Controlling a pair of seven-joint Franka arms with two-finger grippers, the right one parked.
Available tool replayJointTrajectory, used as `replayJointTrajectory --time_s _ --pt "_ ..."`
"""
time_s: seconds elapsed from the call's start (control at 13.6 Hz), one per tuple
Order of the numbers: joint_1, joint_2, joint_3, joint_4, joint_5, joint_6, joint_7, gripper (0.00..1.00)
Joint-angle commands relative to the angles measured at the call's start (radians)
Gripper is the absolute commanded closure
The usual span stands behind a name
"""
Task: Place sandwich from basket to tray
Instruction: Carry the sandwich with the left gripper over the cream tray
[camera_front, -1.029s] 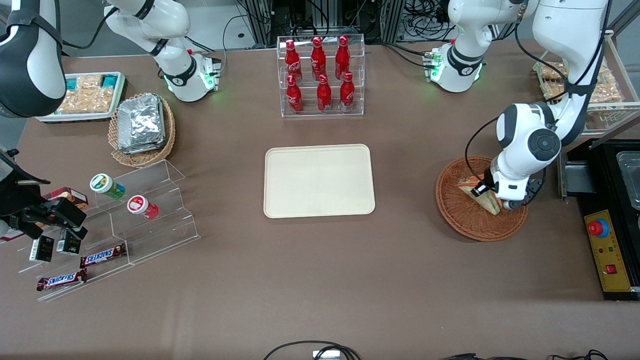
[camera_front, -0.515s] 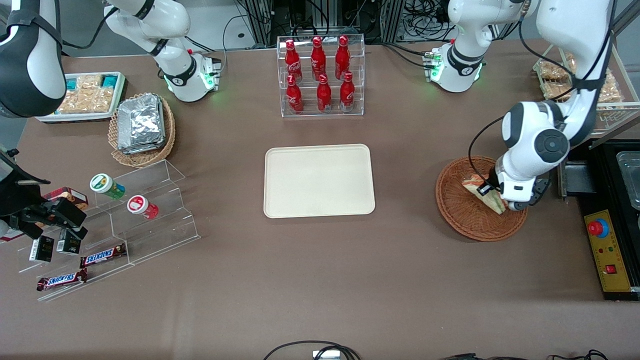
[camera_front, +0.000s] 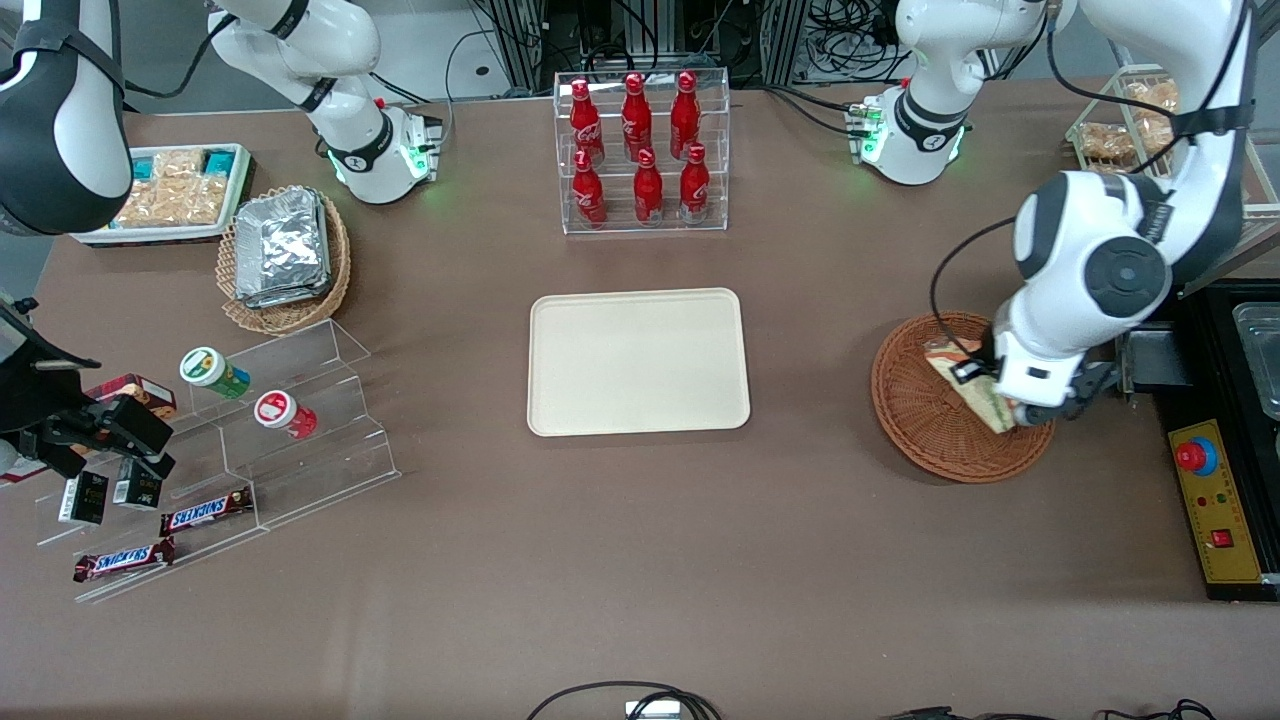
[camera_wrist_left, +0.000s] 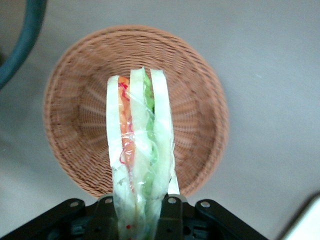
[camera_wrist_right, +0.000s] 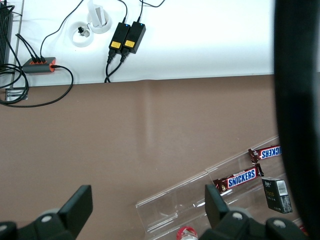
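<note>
We saw our pincer (camera_wrist_left: 139, 220) clamped on the sandwich (camera_wrist_left: 138, 165), wedge raised above the basket (camera_wrist_left: 200, 100), the tray (camera_front: 638, 361) lying apart, nearer mid-tabletop (camera_front: 640, 560).

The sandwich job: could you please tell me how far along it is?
Done: the end effector is shut on the sandwich. In hand: it holds the sandwich above the basket. Left: carrying it to the tray, which holds nothing yet.

A robot lab set up as a mock snack shop: near the bottle rack (camera_front: 640, 150) stand bolted arm bases (camera_front: 385, 160) and loose cables (camera_front: 840, 25).
</note>
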Motion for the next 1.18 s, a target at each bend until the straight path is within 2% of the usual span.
replayJointTrajectory --time_s 0.0,0.15,0.44,1.1 --pt "0.0 0.004 -0.088 0.023 0.028 -0.014 0.082 1.0" --pt "0.0 0.013 -0.172 0.032 0.103 -0.013 0.085 1.0" --pt "-0.017 0.04 -0.3 0.036 0.119 0.049 0.077 1.0" --pt "-0.246 0.209 -0.302 0.036 0.124 0.208 -0.021 1.0"
